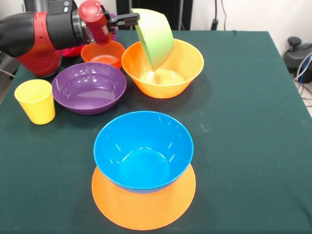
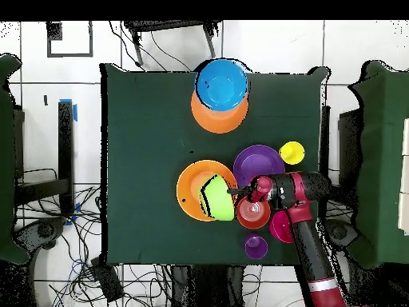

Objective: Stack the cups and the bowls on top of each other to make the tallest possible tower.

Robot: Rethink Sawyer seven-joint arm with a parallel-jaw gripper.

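My gripper (image 1: 132, 19) is shut on the rim of the green bowl (image 1: 155, 36) and holds it tilted on edge, its lower rim inside a large orange bowl (image 1: 185, 66) at the back. The overhead view shows the same grip (image 2: 236, 192), the green bowl (image 2: 216, 200) and the orange bowl (image 2: 188, 192). The tower at the front is the blue bowl (image 1: 143, 146) resting on a flat orange plate (image 1: 144, 207). The wide purple bowl (image 1: 89, 87), the yellow cup (image 1: 36, 101) and the small orange-red bowl (image 1: 102, 52) stand at the left. The teal bowl is out of view.
In the overhead view a pink-red bowl (image 2: 281, 228) and the purple cup (image 2: 256, 245) stand close to the arm, near the table edge at the robot's side. The arm (image 1: 44, 31) reaches in over the back left corner. Green cloth (image 1: 253, 122) covers the table.
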